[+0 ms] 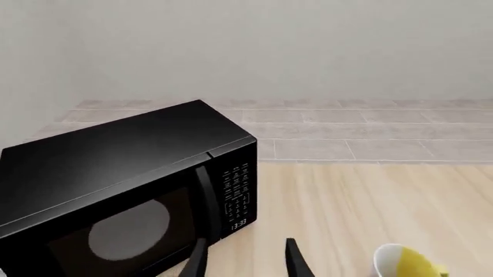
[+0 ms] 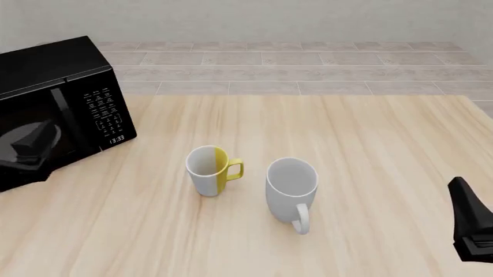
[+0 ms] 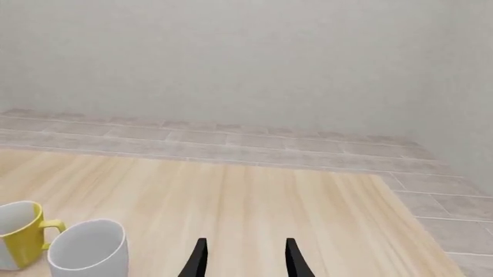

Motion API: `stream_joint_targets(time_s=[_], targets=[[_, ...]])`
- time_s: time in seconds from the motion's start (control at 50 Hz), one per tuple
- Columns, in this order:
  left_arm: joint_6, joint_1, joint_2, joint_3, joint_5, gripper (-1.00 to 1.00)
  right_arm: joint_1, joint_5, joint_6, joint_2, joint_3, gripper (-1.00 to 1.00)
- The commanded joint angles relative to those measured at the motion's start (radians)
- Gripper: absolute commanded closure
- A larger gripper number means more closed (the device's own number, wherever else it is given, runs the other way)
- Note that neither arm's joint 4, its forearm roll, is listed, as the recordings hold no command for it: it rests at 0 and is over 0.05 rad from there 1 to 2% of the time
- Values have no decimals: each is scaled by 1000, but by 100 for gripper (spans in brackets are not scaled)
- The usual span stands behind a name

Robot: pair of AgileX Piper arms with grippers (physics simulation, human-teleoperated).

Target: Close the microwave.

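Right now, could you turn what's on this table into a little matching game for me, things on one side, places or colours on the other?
Things:
1. microwave
2. half-yellow mug
3. white mug
4. right gripper

Descriptions:
A. plain, handle turned toward the camera
B. low at the front view's right edge
C. black, at the table's left end
D. handle pointing right, beside the plain mug

Pairs: 1-C, 2-D, 3-A, 4-B

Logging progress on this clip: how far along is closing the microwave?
The microwave door looks flush with its body in the front and left wrist views, so closing appears done. The left gripper sits before the door, jaws apart, holding nothing. The right gripper is idle. Apparently nothing left.
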State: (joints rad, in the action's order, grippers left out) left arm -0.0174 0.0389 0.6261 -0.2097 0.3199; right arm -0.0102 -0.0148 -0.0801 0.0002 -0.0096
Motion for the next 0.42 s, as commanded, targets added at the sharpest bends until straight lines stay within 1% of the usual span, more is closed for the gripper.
stream_joint_targets(time_s=[0.02, 0.1, 0.2, 0.22, 0.34, 0.42], targets=[[16, -35, -206, 2, -181, -100, 2, -2, 2, 0, 0, -100], [20, -57, -304, -12, -276, -100, -1, -5, 2, 0, 2, -100], [29, -75, -383, -28, -360, -100, -2, -5, 4, 0, -2, -100], [29, -75, -384, -28, -361, -100, -2, -5, 4, 0, -2, -100], [38, -106, -508, -64, -496, -100, -2, -5, 1, 0, -2, -100], [40, -126, -574, -82, -566, -100, -6, -6, 1, 0, 0, -100]])
